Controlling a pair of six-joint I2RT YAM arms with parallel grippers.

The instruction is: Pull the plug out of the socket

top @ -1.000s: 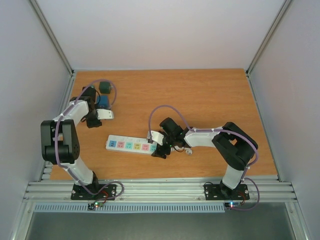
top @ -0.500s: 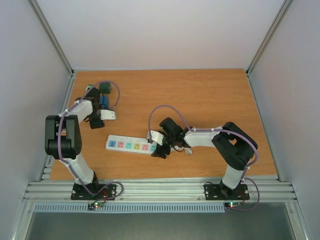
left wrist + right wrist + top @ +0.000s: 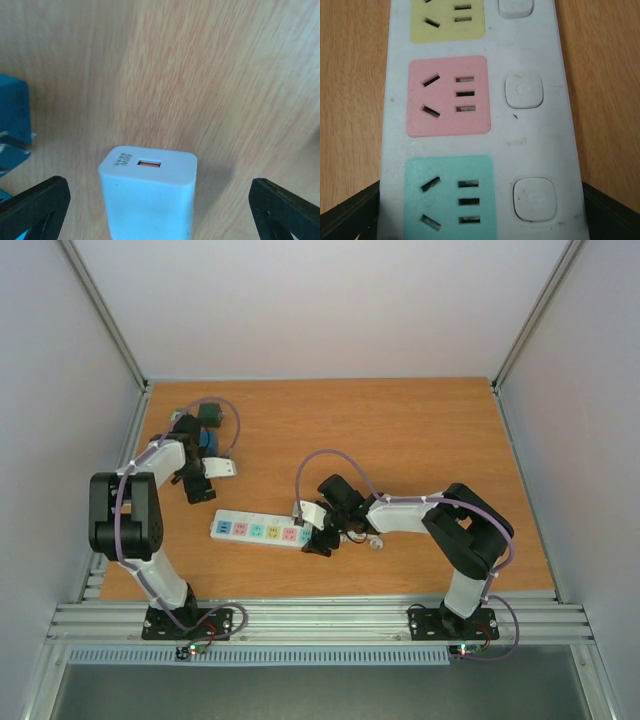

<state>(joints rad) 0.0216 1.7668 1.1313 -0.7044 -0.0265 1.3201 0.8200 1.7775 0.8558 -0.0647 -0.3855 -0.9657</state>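
The left claw (image 3: 160,207) stands wide open and grips nothing. The white plug (image 3: 145,175) lies on the bench (image 3: 200,65) between its fingers, with a gap on each side, and the end with the USB port points ahead of the claw. A blue adapter (image 3: 12,120) sits just to the claw's left. Well apart, the right claw (image 3: 482,212) straddles the power strip (image 3: 542,135). Its fingers press against both long edges beside the mint-green outlet, and the pink and yellow outlets run on ahead of it.

1 rear camera looks down; 2 wrist cameras sit close, right sharing socket (image 3: 262,531).
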